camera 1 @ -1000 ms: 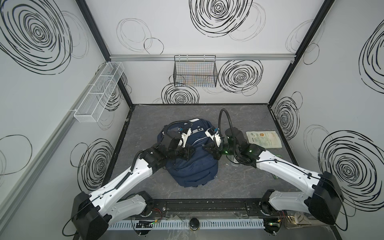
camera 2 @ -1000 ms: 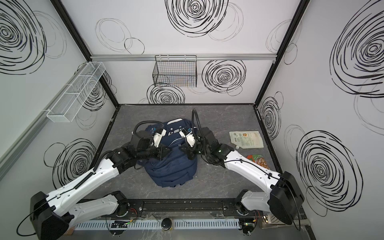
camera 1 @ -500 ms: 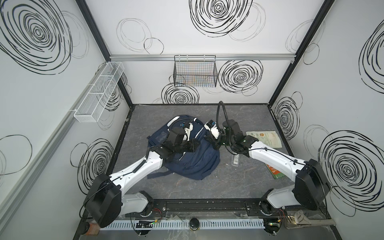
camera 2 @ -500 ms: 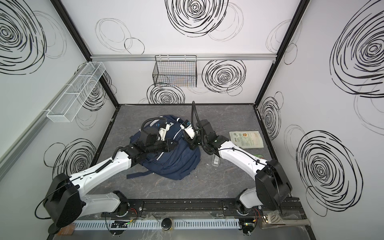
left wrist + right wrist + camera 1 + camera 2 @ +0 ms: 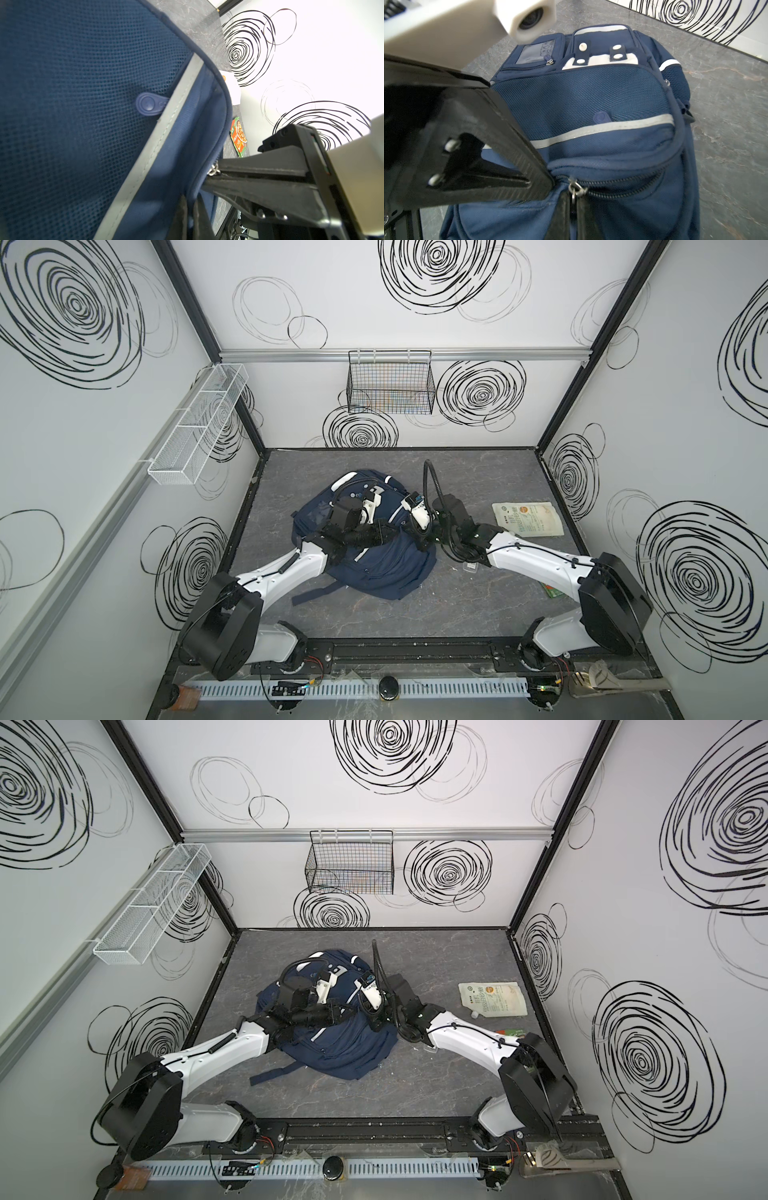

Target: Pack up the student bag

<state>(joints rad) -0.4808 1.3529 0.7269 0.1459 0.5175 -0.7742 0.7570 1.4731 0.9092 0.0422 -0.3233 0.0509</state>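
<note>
Both jaws pinched tight: left gripper nipping the student bag, centre of the worktop, right gripper clamped on its zipper pull.

White walls with black spirals, grey marbled floor, black wire basket on back wall, white mesh shelf

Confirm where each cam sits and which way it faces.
Top views: stereo pair high above the front edge, looking down at the table; left arm, right arm, student bag in both.
Left wrist: on left arm, facing along the left gripper at the bag's mesh pocket; right gripper shows.
Right wrist: on right arm, facing along the right gripper at the zipper pull; left gripper shows.
Shared: both wrist views show the zipper pull.
</note>
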